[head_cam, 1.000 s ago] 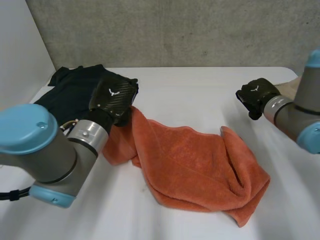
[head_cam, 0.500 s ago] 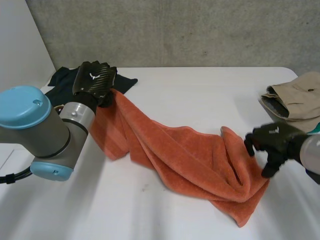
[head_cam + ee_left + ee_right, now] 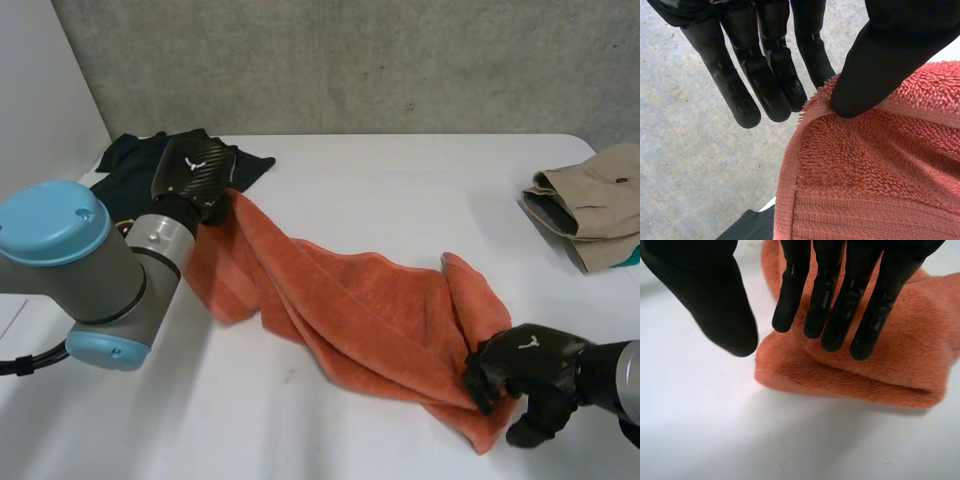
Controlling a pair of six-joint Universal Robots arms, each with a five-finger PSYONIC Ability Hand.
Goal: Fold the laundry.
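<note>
Pinching the orange towel (image 3: 370,320) by a corner in my left robot hand (image 3: 197,172) — right robot hand (image 3: 527,366) splayed over its bunched end — I've folded nothing yet.

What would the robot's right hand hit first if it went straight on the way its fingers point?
Most likely the bunched end of the orange terry towel: the straight fingers of the right hand point down at it, though how close they are is unclear.

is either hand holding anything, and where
The left hand pinches the orange towel at a corner; the right hand is open over its other end.
</note>
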